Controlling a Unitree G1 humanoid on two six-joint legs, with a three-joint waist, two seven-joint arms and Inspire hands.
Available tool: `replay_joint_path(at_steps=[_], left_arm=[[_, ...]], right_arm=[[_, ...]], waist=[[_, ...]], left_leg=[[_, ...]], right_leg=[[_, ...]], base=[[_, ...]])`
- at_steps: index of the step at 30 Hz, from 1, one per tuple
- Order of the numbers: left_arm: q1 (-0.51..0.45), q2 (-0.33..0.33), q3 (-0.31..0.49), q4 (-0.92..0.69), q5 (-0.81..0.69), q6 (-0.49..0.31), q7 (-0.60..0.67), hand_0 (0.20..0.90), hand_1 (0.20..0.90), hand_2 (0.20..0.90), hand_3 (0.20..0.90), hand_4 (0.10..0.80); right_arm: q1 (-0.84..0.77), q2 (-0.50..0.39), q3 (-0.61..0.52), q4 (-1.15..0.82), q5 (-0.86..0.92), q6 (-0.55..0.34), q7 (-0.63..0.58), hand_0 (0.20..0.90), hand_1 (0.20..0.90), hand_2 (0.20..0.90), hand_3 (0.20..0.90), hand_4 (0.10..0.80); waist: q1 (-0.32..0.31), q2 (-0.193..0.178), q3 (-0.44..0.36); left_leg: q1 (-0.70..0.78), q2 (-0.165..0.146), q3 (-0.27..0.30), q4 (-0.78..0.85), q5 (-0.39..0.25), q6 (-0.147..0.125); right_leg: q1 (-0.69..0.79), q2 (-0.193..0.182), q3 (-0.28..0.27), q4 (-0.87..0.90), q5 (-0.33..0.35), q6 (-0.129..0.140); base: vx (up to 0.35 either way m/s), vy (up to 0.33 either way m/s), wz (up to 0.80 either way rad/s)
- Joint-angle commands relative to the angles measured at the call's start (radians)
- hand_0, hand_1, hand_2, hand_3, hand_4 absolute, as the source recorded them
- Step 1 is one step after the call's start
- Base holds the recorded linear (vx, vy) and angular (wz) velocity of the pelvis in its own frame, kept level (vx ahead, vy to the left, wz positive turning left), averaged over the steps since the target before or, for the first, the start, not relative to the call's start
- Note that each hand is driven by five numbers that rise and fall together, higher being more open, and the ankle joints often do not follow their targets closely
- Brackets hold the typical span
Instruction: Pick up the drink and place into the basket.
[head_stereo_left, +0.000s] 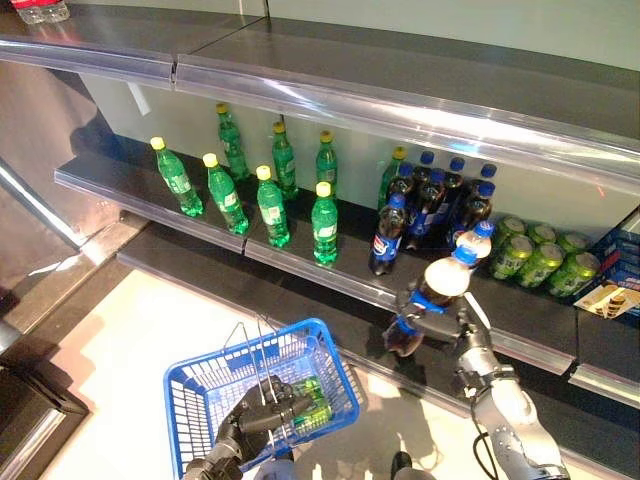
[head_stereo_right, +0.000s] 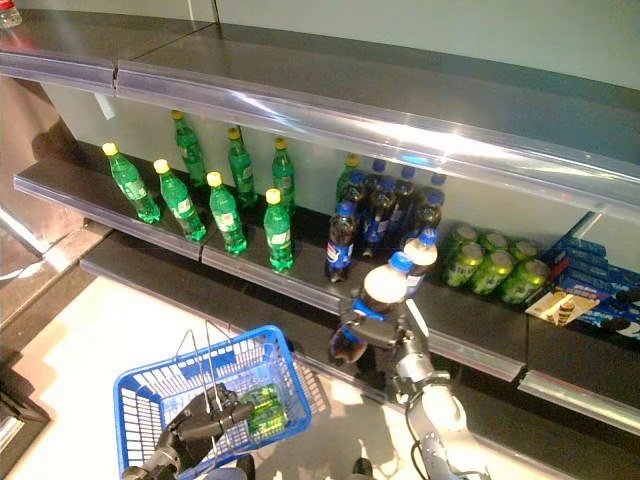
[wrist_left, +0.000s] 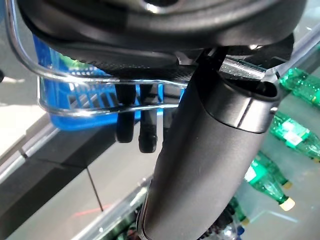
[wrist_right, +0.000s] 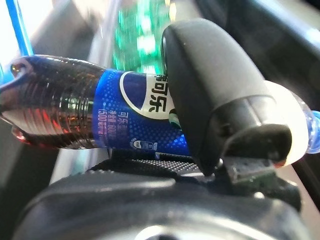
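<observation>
A dark cola bottle (head_stereo_left: 425, 300) with a blue label and blue cap is tilted in the air just in front of the lower shelf's edge. My right hand (head_stereo_left: 455, 325) is shut on it, and in the right wrist view the thumb (wrist_right: 210, 95) presses across the bottle's label (wrist_right: 130, 120). To the lower left hangs a blue plastic basket (head_stereo_left: 200, 385). My left hand (head_stereo_left: 255, 420) is curled round its wire handle (wrist_left: 100, 80). A green can (head_stereo_left: 310, 400) lies inside the basket.
The lower shelf (head_stereo_left: 300, 265) carries several green bottles (head_stereo_left: 270, 205), a cluster of cola bottles (head_stereo_left: 425, 195), green cans (head_stereo_left: 540, 260) and blue boxes (head_stereo_left: 620, 260) at the far right. An upper shelf (head_stereo_left: 400, 95) overhangs them. Pale floor lies below the basket.
</observation>
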Motion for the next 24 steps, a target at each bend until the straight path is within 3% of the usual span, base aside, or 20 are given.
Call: replay_joint_path(at_steps=[1, 11, 24], left_arm=[[-0.081, 0.024, 0.019, -0.283, -0.077, -0.138, -0.156, 0.3, 0.3, 0.3, 0.2, 0.1], [-0.113, 0.031, -0.072, -0.32, -0.077, -0.12, -0.154, 0.3, 0.3, 0.3, 0.2, 0.1], [-0.193, 0.032, -0.176, -0.35, -0.092, -0.097, -0.161, 0.3, 0.3, 0.3, 0.2, 0.1]], right_arm=[[-0.091, 0.021, -0.005, -0.268, 0.092, -0.092, 0.132, 0.3, 0.3, 0.3, 0.2, 0.1], [-0.119, 0.089, 0.215, -0.045, -0.005, -0.173, -0.021, 0.3, 0.3, 0.3, 0.2, 0.1], [-0.256, 0.197, 0.305, 0.276, 0.009, -0.256, -0.181, 0.3, 0.3, 0.3, 0.2, 0.1]], waist=[[0.012, -0.013, -0.091], [0.05, -0.002, -0.072], [0.089, 0.035, -0.016]], left_leg=[[-0.095, 0.055, -0.017, 0.229, -0.036, -0.003], [-0.127, 0.038, -0.051, 0.261, -0.038, 0.002], [-0.214, 0.003, -0.107, 0.331, -0.051, 0.005]], right_leg=[[-0.022, -0.061, -0.039, 0.119, -0.006, 0.0], [-0.036, -0.077, -0.05, 0.141, -0.004, 0.004], [-0.071, -0.117, -0.065, 0.172, 0.008, 0.011]], base=[[0.013, 0.014, 0.06], [0.022, 0.0, 0.08], [-0.014, 0.031, 0.11]])
